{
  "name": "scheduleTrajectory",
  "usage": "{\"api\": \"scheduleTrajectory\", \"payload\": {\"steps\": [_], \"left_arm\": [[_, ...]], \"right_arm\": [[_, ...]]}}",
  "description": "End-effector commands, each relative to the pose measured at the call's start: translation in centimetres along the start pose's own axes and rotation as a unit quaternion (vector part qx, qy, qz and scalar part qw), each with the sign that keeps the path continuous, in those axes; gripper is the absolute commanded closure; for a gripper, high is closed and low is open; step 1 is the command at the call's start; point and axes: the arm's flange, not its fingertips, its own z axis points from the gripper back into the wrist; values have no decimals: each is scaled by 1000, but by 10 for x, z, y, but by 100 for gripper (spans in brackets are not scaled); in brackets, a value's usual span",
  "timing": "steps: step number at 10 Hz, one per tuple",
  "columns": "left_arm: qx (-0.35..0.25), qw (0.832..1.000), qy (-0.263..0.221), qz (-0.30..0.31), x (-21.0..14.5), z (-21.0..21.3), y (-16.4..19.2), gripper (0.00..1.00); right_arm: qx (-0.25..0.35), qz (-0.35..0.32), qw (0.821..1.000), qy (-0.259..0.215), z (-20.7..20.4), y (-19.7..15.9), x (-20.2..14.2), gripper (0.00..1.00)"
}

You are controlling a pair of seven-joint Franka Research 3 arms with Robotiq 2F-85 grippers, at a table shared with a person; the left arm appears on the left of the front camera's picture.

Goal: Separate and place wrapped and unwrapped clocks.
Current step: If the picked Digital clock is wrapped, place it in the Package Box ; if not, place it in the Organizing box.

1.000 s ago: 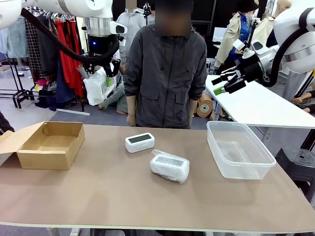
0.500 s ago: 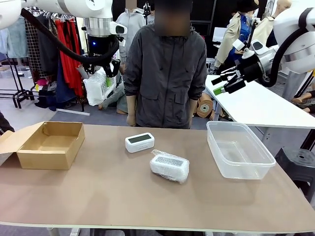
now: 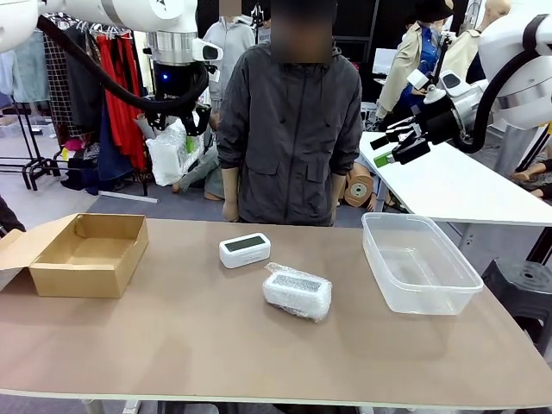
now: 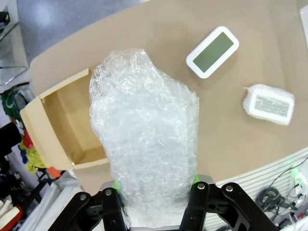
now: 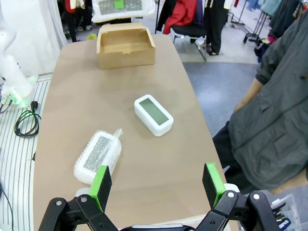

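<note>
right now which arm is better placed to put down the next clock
Left: the left gripper holds a wrapped clock, raised near the cardboard box; the right gripper is open and empty.

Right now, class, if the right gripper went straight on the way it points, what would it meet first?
The right gripper would probably meet the table just short of the unwrapped clock; depth is unclear.
</note>
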Motion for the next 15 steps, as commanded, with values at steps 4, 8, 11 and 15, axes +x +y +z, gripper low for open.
{"api": "scheduleTrajectory", "payload": {"steps": [4,8,11,15], "left_arm": [[34,998,9,-49,-17,-1,32,100],[47,997,44,-52,-54,-32,101,100],[48,997,55,28,-70,-71,152,100],[21,993,21,117,-62,-104,186,100]], "right_arm": [[-2,1,1000,-1,1,0,2,0],[-2,1,1000,-1,1,0,2,0],[-2,1,1000,-1,1,0,2,0],[-2,1,1000,-1,1,0,2,0]]}}
